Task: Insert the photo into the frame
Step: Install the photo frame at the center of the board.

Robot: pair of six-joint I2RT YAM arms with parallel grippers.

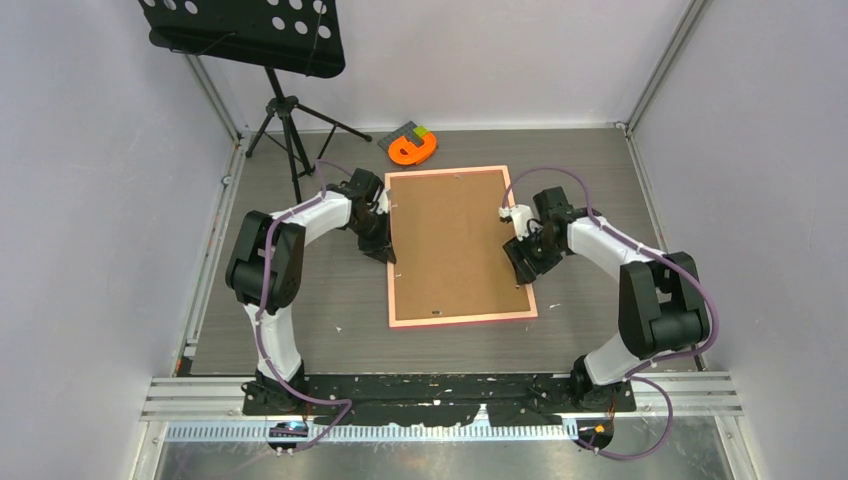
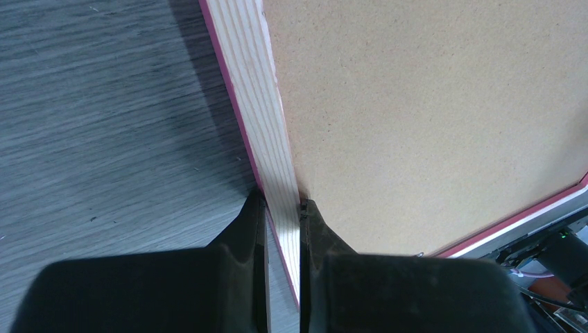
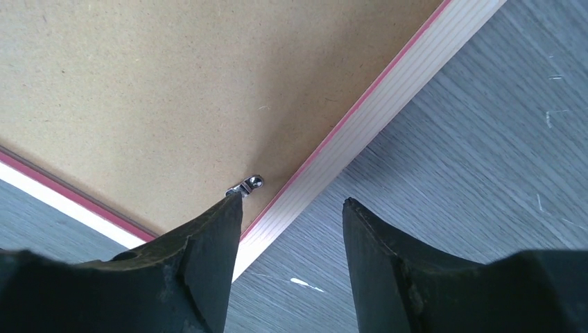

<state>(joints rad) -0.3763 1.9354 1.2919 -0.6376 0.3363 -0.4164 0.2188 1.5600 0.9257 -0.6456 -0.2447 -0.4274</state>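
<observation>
The frame lies flat mid-table with its salmon-pink border around a brown backing board. The photo is hidden. My left gripper is shut on the frame's left rail; in the left wrist view its fingers pinch the pale wooden rail from both sides. My right gripper is at the right rail, open. In the right wrist view it straddles the rail, and its left fingertip sits at a small metal clip on the board.
An orange tape-like object lies just beyond the frame's far edge. A black music stand on a tripod stands at the back left. Walls close in the table on the left, back and right.
</observation>
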